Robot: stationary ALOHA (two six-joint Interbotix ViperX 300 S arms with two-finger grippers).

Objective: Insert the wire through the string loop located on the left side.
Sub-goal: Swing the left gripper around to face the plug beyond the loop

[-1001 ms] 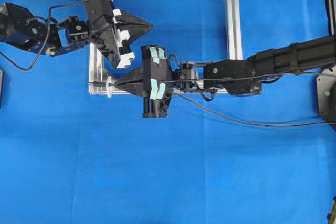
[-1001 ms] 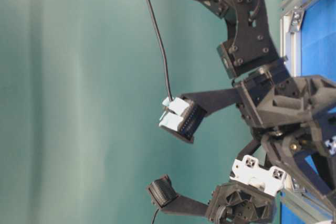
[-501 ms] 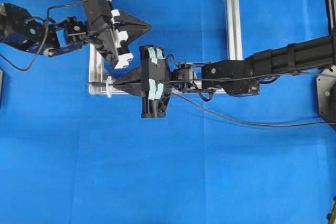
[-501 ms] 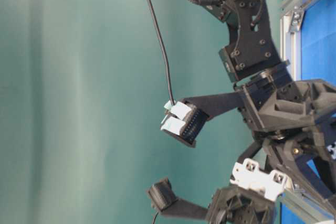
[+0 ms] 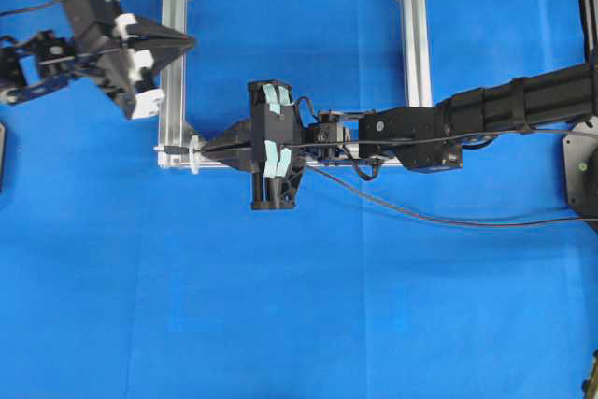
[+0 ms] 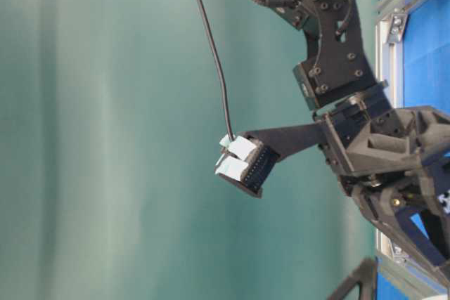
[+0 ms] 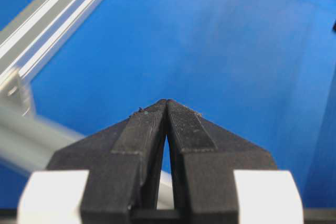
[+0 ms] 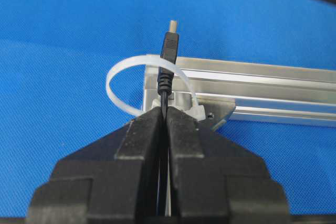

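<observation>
- Your right gripper (image 8: 166, 113) was clamped on the wire (image 8: 166, 85), the jaws pinching the black cable just behind its plug.
- From the right wrist view, the plug pointed away from the camera with its silvery metal tip (image 8: 172, 25) leading, and the string loop (image 8: 122, 80) arched around the cable just behind the plug body, so the plug end stood inside and past the white ring.
- The loop was fixed at the corner of the aluminium frame (image 8: 252, 90), at its lower left corner as you saw it from overhead (image 5: 193, 154); there the wire's tip poked out just left of the frame's edge.
- Overhead, the right gripper (image 5: 207, 149) reached across the frame's lower bar toward that corner, and the rest of the wire (image 5: 448, 220) trailed off to the right over the blue mat (image 5: 299, 306).
- The frame was a square of silver rails (image 5: 416, 35) lying flat, with bare blue mat inside it and the right gripper's body lying across its lower rail.
- Your left gripper (image 5: 191, 40) was pressed closed with nothing between its tips; its wrist view showed the black fingers (image 7: 186, 127) meeting at the front, over blue mat.
- Overhead, that left gripper sat at the frame's upper left, its tip over the left rail, well apart from the loop and the wire.
- In the table-level view a black cable (image 6: 211, 54) ran down to the white-taped wrist camera.
</observation>
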